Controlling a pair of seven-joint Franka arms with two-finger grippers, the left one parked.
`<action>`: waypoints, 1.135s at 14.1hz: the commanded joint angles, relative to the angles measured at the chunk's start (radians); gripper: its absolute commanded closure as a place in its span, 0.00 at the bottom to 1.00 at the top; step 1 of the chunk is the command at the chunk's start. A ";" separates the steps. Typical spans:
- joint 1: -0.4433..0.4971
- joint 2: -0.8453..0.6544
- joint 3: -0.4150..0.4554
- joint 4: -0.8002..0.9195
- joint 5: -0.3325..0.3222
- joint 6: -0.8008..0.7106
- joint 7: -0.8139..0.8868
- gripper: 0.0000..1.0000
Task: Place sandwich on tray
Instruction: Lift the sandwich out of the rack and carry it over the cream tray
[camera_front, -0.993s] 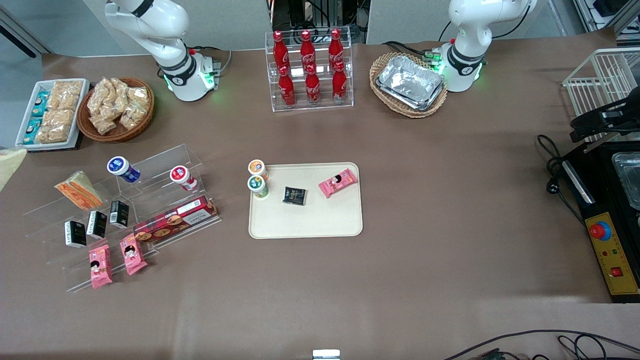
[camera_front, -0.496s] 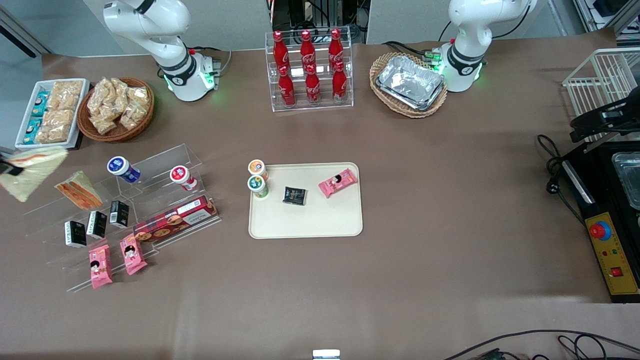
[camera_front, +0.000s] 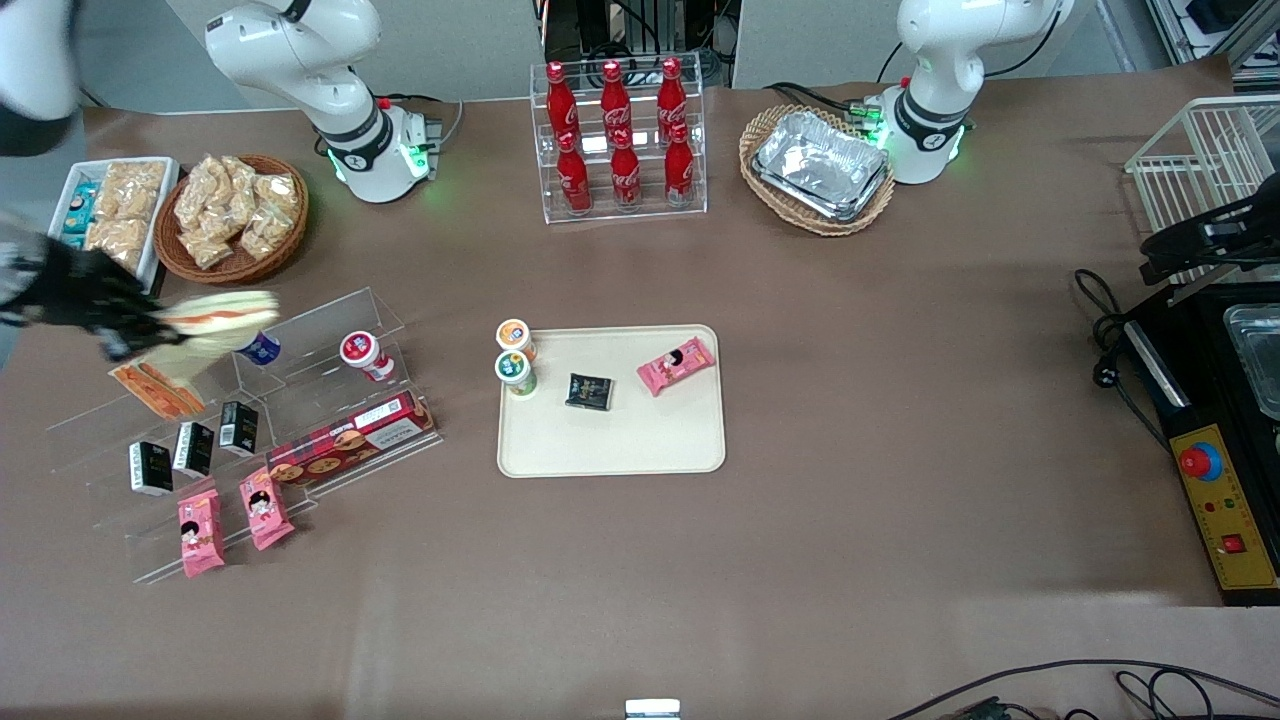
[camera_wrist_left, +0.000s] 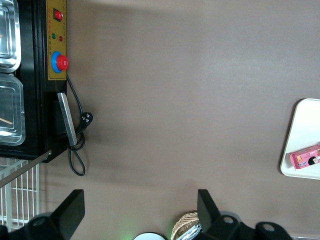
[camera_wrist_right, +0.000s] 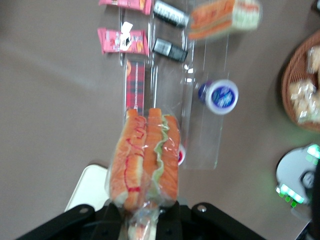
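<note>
My right gripper (camera_front: 135, 330) is shut on the sandwich (camera_front: 215, 318), a wrapped wedge of pale bread with orange-red filling and some green. It holds the sandwich in the air above the clear acrylic display stand (camera_front: 320, 330), toward the working arm's end of the table. In the right wrist view the sandwich (camera_wrist_right: 146, 160) sticks out from between the gripper's (camera_wrist_right: 145, 217) black fingers. The cream-beige tray (camera_front: 640, 440) lies flat at the table's middle, carrying a pink snack pack (camera_front: 676, 365), a black packet (camera_front: 589, 391) and a green-lidded cup (camera_front: 514, 371). A corner of the tray (camera_wrist_right: 90, 187) shows in the wrist view.
A smaller orange-striped wedge (camera_front: 150, 392) rests on the stand, with a red-lidded cup (camera_front: 362, 352), blue-lidded cup (camera_front: 262, 348), black boxes (camera_front: 193, 448), biscuit box (camera_front: 350, 440) and pink packs (camera_front: 200, 532). A cola rack (camera_front: 620, 140), snack basket (camera_front: 232, 215) and foil-tray basket (camera_front: 818, 168) stand farther back.
My gripper with the sandwich has come in from the table's edge toward the middle, now over the display stand; more of the arm shows.
</note>
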 joint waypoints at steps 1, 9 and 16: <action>0.143 0.025 -0.009 0.007 0.029 0.025 0.261 1.00; 0.451 0.290 -0.011 0.005 0.094 0.403 0.727 1.00; 0.568 0.591 -0.011 0.007 0.094 0.752 0.909 1.00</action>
